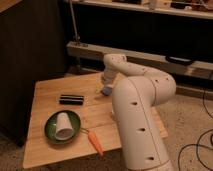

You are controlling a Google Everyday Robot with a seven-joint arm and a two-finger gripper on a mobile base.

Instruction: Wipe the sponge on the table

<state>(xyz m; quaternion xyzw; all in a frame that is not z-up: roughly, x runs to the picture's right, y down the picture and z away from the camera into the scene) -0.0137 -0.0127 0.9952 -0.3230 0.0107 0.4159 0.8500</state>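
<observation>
While the big white arm fills the front right of the shot, its gripper (105,85) is way over at the back of the table (45,147), hanging over the table behind the sponge (106,92). The jaws are spread wide, so it's released rather than clenched. Can't tell if the tips actually touch the sponge, since the arm blocks most of it.

The sponge is just a little white bit peeking out at the arm's left edge, lying flat on the wood, roughly mid-table.

Other stuff on there: a black bar (71,99) lying to the left of the sponge, well apart from it. Nearer the front-left there's a green plate (50,132) with a white cup (63,126) on it, tipped on its side. A carrot (95,142) lies just beside the plate's right edge, pointing toward the front. A grey shelf (150,54) runs along behind the table.
</observation>
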